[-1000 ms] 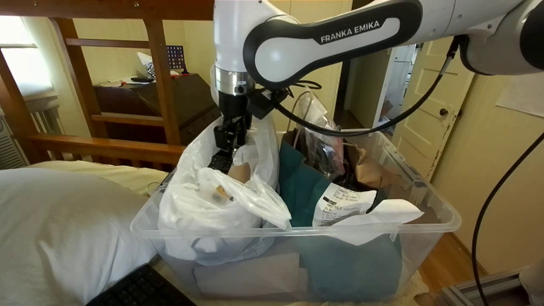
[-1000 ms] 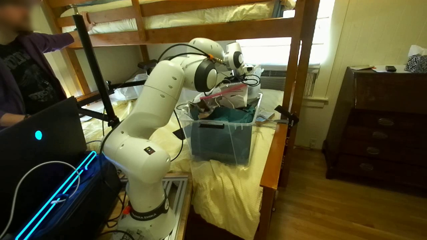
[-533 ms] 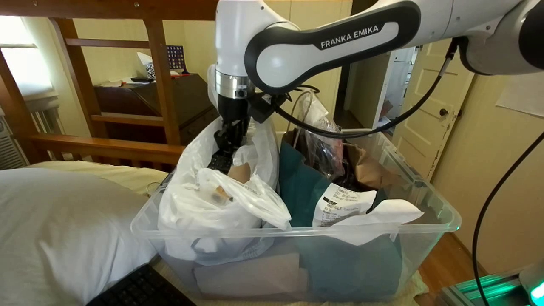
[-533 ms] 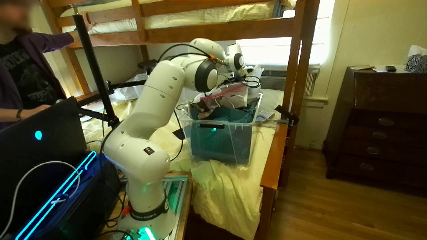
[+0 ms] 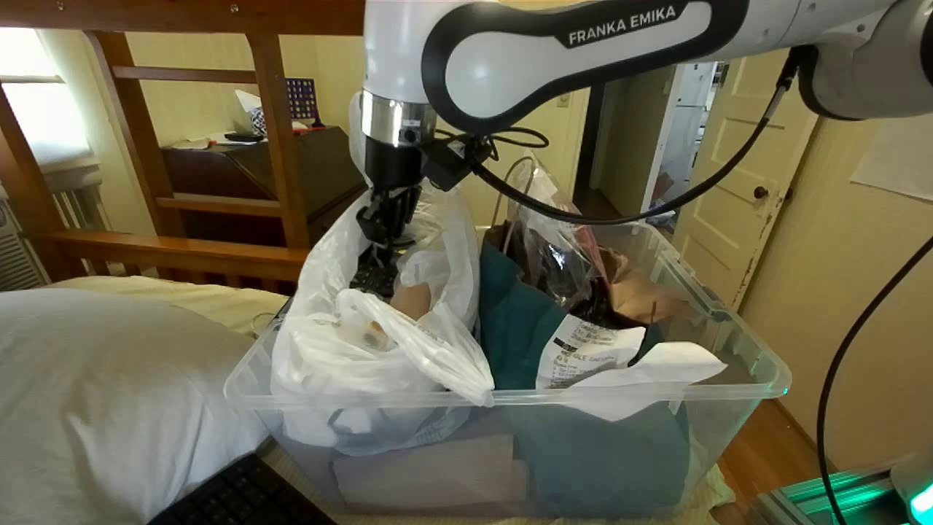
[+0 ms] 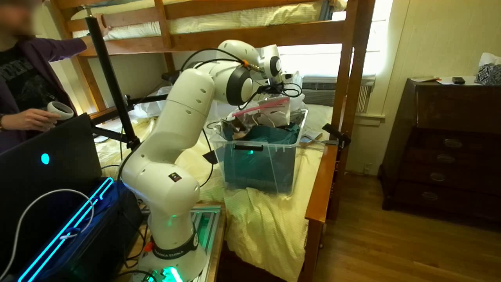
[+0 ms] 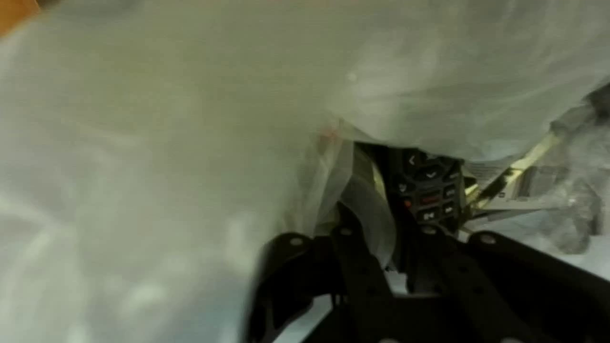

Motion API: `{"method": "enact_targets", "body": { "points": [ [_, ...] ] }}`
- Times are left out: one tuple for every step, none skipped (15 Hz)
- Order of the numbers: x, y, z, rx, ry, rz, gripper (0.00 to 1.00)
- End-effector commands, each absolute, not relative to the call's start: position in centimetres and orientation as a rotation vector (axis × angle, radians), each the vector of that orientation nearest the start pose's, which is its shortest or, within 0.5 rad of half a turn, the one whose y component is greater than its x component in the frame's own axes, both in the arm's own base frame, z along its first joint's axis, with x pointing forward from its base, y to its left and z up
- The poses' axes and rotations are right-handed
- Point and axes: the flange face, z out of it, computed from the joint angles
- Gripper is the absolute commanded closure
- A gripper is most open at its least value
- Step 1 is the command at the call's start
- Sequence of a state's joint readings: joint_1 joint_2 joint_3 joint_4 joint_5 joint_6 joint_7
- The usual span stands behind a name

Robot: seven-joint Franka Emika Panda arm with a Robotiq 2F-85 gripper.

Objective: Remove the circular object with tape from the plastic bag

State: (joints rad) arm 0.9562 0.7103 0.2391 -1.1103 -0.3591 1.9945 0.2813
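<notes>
The tape roll (image 7: 371, 214) you're after sits between your tool's (image 7: 378, 231) fingertips, still within the upper part of the white plastic bag (image 5: 342, 357). Your tool looks closed down on the roll, pinching its ring. In the wrist view, a remote control (image 7: 429, 190) lies just beside it. The bag stands in a clear box (image 5: 721, 392), near a printed paper (image 5: 583, 350).

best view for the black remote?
Wrist view: several button symbols on the remote are legible. An exterior view shows only a small dark keyed patch in the white plastic bag, likely the same. An exterior view past the arm shows none of it.
</notes>
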Motion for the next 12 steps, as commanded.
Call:
{"method": "enact_targets", "body": {
  "points": [
    [33.3, 67.6, 46.4, -2.703, -1.447, -0.433, 0.95],
    [32.8, 67.8, 47.3, -2.657, -1.451, -0.452, 0.95],
    [32.2, 67.9, 48.3, -2.626, -1.451, -0.459, 0.95],
    [31.8, 67.9, 49.0, -2.59, -1.451, -0.465, 0.95],
    [31.3, 68.0, 49.7, -2.544, -1.456, -0.475, 0.95],
    [30.8, 68.0, 50.5, -2.499, -1.462, -0.472, 0.95],
    [30.3, 68.0, 50.9, -2.46, -1.467, -0.465, 0.95],
    [29.6, 68.1, 51.2, -2.414, -1.482, -0.443, 0.95],
    [29.1, 68.0, 51.5, -2.387, -1.482, -0.415, 0.95],
    [28.5, 67.8, 51.5, -2.364, -1.485, -0.382, 0.95],
    [27.8, 67.7, 51.8, -2.342, -1.493, -0.354, 0.95],
    [27.2, 67.6, 52.0, -2.316, -1.506, -0.339, 0.95]
  ]
}}
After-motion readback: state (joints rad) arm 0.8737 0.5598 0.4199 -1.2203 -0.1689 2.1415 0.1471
